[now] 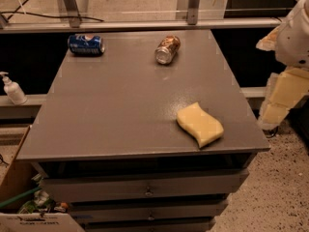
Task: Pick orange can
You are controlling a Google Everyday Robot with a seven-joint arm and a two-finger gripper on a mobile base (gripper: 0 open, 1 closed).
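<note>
The orange can [167, 49] lies on its side at the far middle of the grey table [120, 110], its silver end facing me. It has an orange-brown and whitish label. The blue can [86, 44] lies on its side at the far left. My gripper [279, 103], with pale yellow finger pieces, hangs off the table's right edge. It is well to the right of the orange can, nearer to me, and holds nothing that I can see.
A yellow sponge [200, 124] lies near the table's front right corner. Drawers [145, 190] sit below the tabletop. A soap dispenser [12, 89] stands on a ledge to the left. A cardboard box [17, 197] with clutter is at the lower left. A rail [145, 24] runs behind the table.
</note>
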